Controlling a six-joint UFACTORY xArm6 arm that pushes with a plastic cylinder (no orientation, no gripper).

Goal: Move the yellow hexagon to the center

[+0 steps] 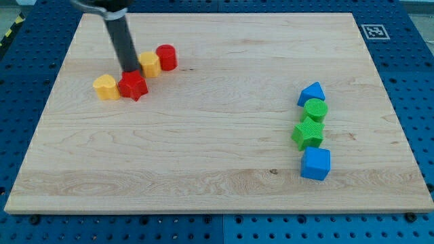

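A yellow block that looks like the hexagon (150, 64) lies at the upper left of the wooden board (203, 149). A red cylinder (166, 57) touches its right side. A red star (133, 85) sits just below and left of it. A second yellow block (106, 87), rounded and perhaps a heart, lies left of the star. My tip (129, 70) comes down from the view's top. It stands at the star's upper edge, right against the left side of the yellow hexagon.
At the right side a column of blocks runs top to bottom: a blue triangle (311, 93), a green cylinder (316, 109), a green star (308, 133) and a blue cube (315, 163). A marker tag (373, 31) sits at the board's top right corner.
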